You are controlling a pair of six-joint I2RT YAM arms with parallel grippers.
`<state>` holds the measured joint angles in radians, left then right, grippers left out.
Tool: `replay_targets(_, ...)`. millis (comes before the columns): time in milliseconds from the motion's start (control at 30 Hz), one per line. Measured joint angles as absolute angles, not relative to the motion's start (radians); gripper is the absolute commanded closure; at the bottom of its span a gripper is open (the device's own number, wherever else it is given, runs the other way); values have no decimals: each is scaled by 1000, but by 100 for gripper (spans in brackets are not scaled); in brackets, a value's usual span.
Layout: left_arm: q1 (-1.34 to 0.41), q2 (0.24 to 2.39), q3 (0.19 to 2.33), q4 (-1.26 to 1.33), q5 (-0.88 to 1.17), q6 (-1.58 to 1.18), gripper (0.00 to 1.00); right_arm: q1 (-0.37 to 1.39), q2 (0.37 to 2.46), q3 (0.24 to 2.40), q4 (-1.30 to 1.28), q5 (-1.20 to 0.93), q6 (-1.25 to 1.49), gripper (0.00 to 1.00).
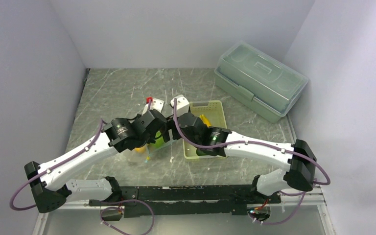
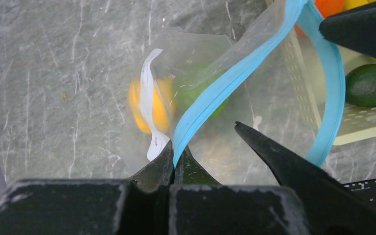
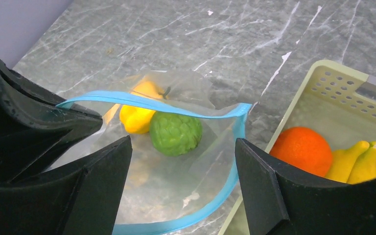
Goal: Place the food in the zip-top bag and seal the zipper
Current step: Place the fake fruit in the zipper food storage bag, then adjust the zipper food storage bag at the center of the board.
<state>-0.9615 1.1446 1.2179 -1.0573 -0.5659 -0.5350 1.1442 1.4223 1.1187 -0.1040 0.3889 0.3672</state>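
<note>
At the left of the top view, the left gripper [image 2: 176, 157] had its fingers pressed together on the zipper [image 2: 225, 81], pinching the light blue strip at one end of the mouth of the zip-top bag [image 2: 196, 54]. The bag lay on the grey marbled table [image 1: 117, 93], just left of the pale green basket [image 3: 333, 81], with its mouth lifted and gaping.

A white paper strip [image 2: 149, 98] stood against the bag's wall. It bore a line of tiny print, too small to read. Round stickers on the arm joints [image 1: 124, 128] showed a mark, but no legible words.

Inside the bag, the yellow-orange pepper [image 3: 137, 115] and the bumpy green fruit [image 3: 175, 133] sat side by side, touching. From the left wrist they were only blurred patches of colour behind the plastic.

The right gripper [image 3: 182, 146] hung over the bag's mouth with its fingers spread wide, nothing between them but the open bag below. Whether the fingers touched the blue rim could not be told.

In the basket lay the orange ball [image 3: 301, 149] and the yellow bananas [image 3: 355, 159], both partly cut off by a black finger, and the dark green avocado [image 2: 372, 84], cropped at the frame edge. From above, the arms hid most of the bag and basket. A translucent lidded box [image 1: 259, 81] stood well apart at the far right.
</note>
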Motion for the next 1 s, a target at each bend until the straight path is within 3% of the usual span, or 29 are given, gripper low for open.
replay_targets(300, -968, 1183, 1280, -1084, -549, -517, 100, 1137, 1267, 1085, -112, 397, 395, 19)
replay_targets(600, -968, 1208, 1523, -1181, -570, -452, 100, 1137, 1083, 1079, -126, 450, 402, 19)
replay_targets(1000, -968, 1287, 1665, -1311, -602, -405, 99, 1137, 1060, 1024, -161, 475, 405, 19)
